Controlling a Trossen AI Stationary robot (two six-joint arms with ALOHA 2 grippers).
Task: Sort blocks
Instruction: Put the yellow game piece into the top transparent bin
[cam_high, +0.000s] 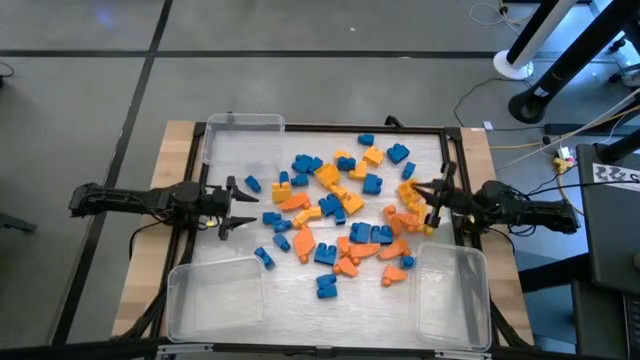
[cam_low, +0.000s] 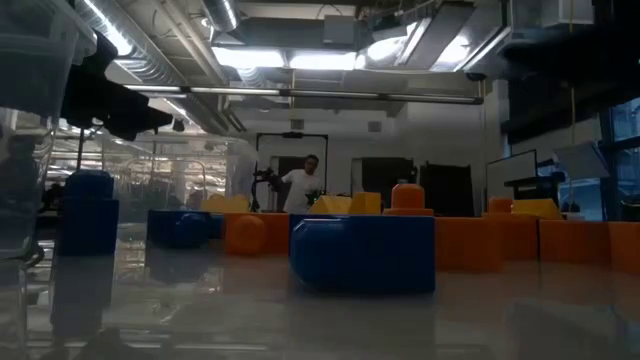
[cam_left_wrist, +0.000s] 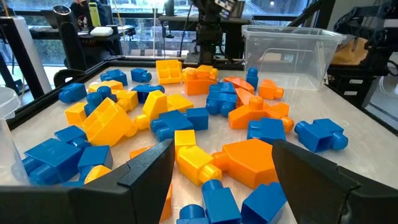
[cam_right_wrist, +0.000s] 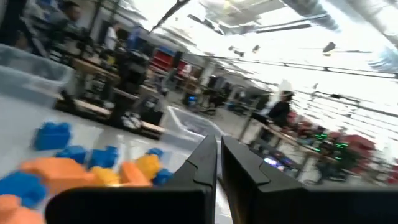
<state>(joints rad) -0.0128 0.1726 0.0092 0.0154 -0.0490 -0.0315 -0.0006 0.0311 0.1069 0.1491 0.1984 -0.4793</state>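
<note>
Blocks lie scattered between left pincer and right pincer.

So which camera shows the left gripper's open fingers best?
The left wrist view: both fingers fill the foreground, spread wide before the blocks. The high view shows the left gripper small, at the pile's edge. The low and right wrist views don't clearly show it.
</note>
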